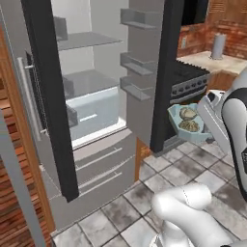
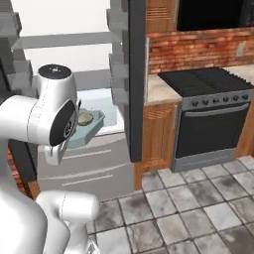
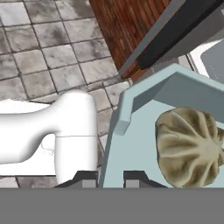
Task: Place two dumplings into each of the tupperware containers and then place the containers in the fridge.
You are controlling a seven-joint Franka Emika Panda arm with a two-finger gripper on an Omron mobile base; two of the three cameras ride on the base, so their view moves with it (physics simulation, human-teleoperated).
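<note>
Left base view: the fridge [image 1: 96, 96] stands w/ both doors swung wide, white inside, flat grey shelves, a pale blue drawer [image 1: 94, 115] low down. The pale teal container [image 1: 185, 121] hangs in the air just right of the dark right door edge, beside the white arm, above the tiled floor. Two dumplings [image 1: 188, 119] sit in it, beige, creased, lumpy. The step looks like the carry: tub loaded, now going into the fridge. The tub is outside the door line, so the next move probably calls for swinging it left around the door edge & keeping it level so nothing rolls out.

Right base view: the same teal tub [image 2: 89, 126] peeks out from behind the arm's round joint, one dumpling visible, fridge interior behind it. Black stove [image 2: 208, 106] w/ glossy oven door, brick wall and wood cabinets to the right. The grey container can't be made out here.

Hand view: the hand [image 3: 110, 178] has its two dark tips apart on the teal tub's thin rim wall, one tip each side. The tub is smooth, matte plastic w/ clipped corner; one dumpling [image 3: 190, 146] fills the near part, pleated like a gathered purse, mottled tan. Grey stone floor tiles [image 3: 39, 48] below.
</note>
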